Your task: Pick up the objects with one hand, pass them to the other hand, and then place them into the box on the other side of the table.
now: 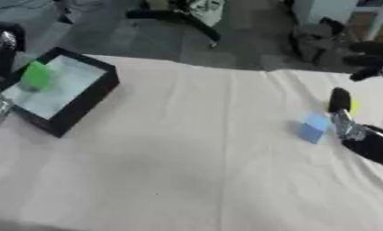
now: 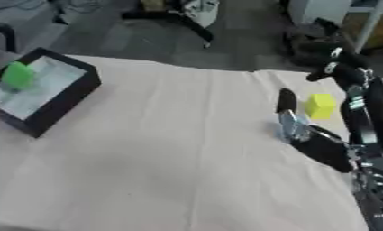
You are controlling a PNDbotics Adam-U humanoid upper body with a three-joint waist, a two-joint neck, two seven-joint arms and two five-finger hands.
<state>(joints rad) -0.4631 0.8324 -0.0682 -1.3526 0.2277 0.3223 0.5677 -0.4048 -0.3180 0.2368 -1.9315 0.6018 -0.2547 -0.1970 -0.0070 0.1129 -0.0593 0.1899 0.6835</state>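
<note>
Bare cloth-covered tabletop (image 1: 170, 171) nearest. Right hand (image 2: 324, 146) at right edge, fingers (image 2: 287, 101) part-spread, holding nothing. Blue block (image 1: 312, 127) just left of the fingers, yellow block (image 2: 320, 106) just beyond. Green object (image 1: 36, 74) already in box (image 1: 84, 106) far left. Left hand barely visible; state unclear.

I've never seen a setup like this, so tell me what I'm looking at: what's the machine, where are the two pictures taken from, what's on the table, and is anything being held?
Both pictures come from one stereo camera in a humanoid robot's head, looking down at a table under a pale cloth.

At the left stands a black box with a green object in it. At the right lie a blue cube and a yellow cube.

The black and silver limb coming in from the right is the robot's right hand, held well above the table; I cannot tell whether its fingers have closed on anything. Metal parts at the left edge of the left eye view are part of the left hand.
</note>
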